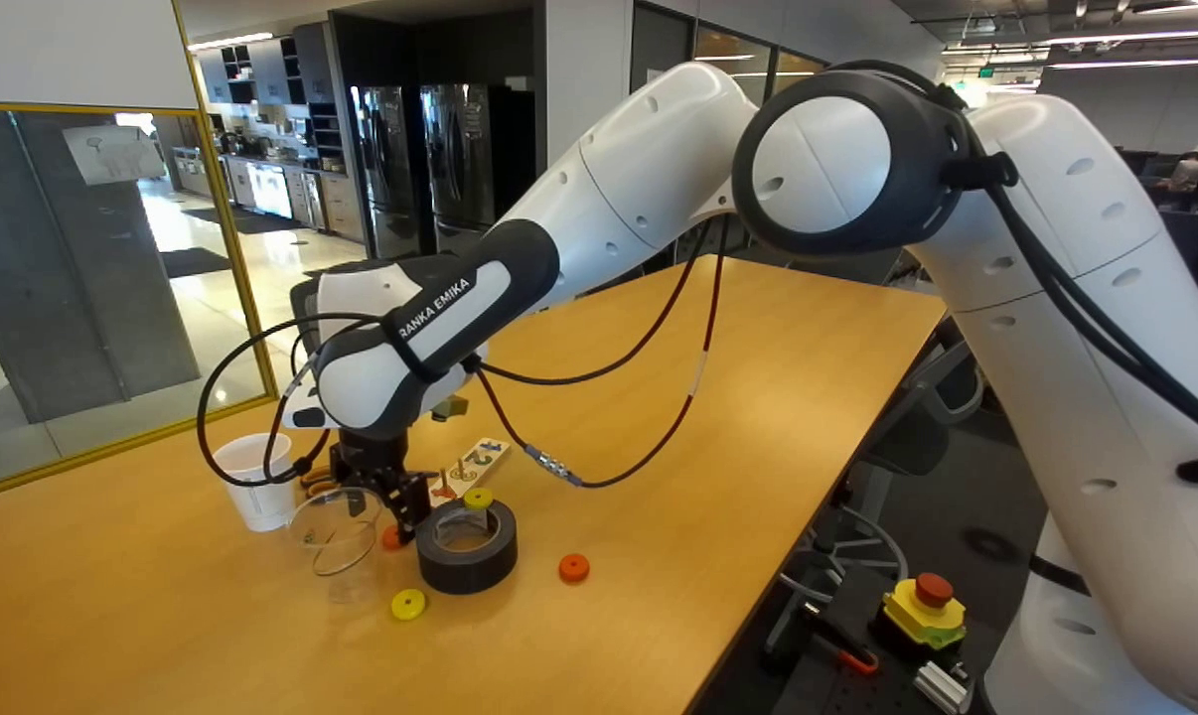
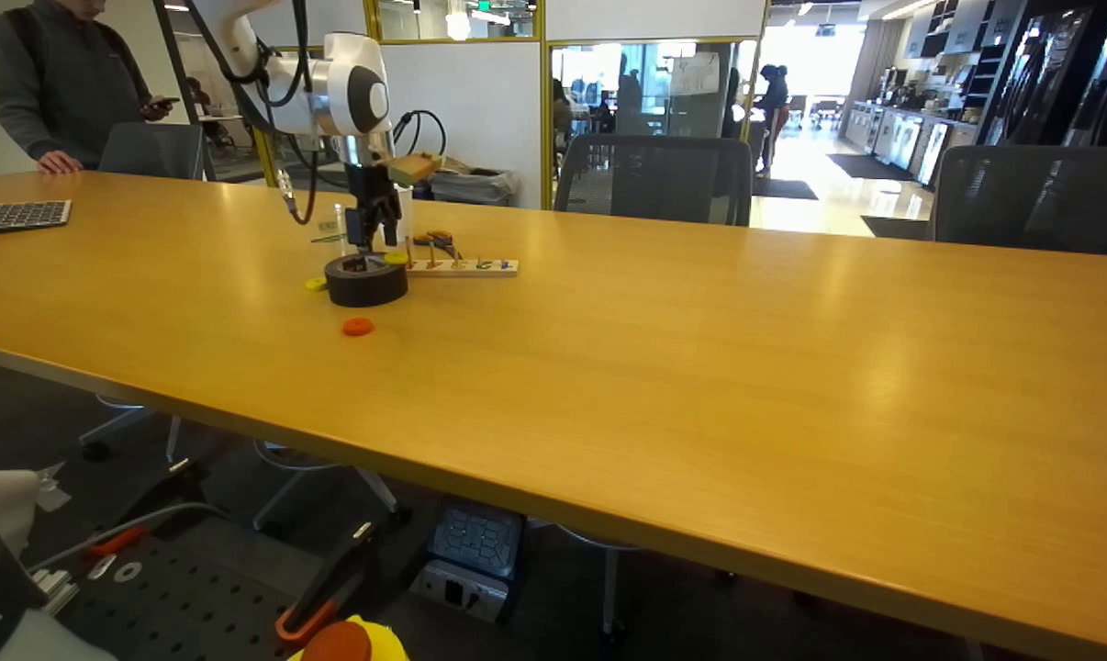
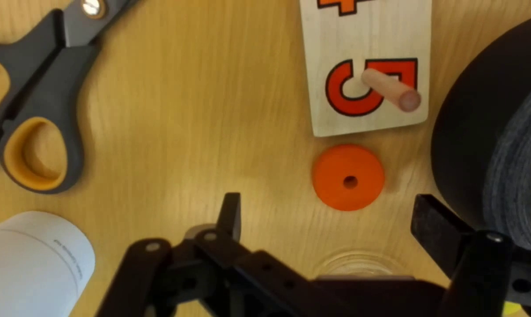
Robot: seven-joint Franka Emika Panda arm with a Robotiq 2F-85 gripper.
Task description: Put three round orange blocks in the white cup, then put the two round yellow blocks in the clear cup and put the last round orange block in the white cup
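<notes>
Round orange-red block with centre hole (image 3: 348,177): uncupped, loose on wooden bench (image 1: 758,377); black pincer (image 3: 329,209) spread wide beside it, nothing held. Another orange-red block (image 1: 574,568): likewise uncupped. Round yellow block (image 1: 408,604) on bench, second yellow block (image 1: 478,499) on black tape roll (image 1: 467,570): filling of clear plastic cup (image 1: 339,544) judged undone. White paper cup (image 1: 264,508): contents hidden, tally not established.

bright | ceiling lights (image 1: 1142,64) lit | far background (image 2: 818,78) overexposed | sheen on table (image 2: 774,386)
</notes>
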